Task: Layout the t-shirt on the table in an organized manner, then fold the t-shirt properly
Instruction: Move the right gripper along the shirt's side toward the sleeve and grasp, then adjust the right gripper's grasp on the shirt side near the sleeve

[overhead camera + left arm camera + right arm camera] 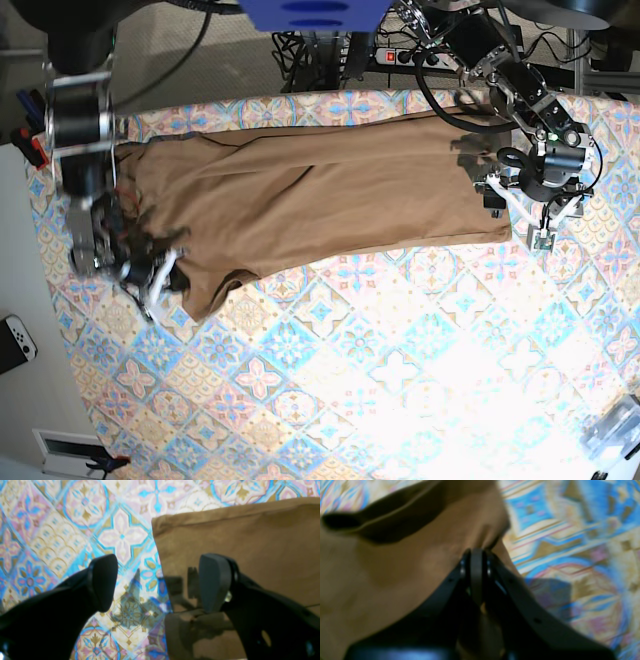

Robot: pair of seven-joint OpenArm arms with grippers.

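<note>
the right wrist view is blurred throughout (the t-shirt (402,562) most of all), its right gripper (476,555) hiding the pinched cloth.

We get bright, even light in base view, with white glare washing out the table (400,400) toward 5 o'clock. Right wrist view is badly blurred, nothing sharp. Left wrist view is soft, pincer (160,582) out of focus, its shadow cast on t-shirt (237,535) and cloth.

The left tool (160,582), fingers apart, straddles the t-shirt (250,542) corner on the table (62,530).
</note>
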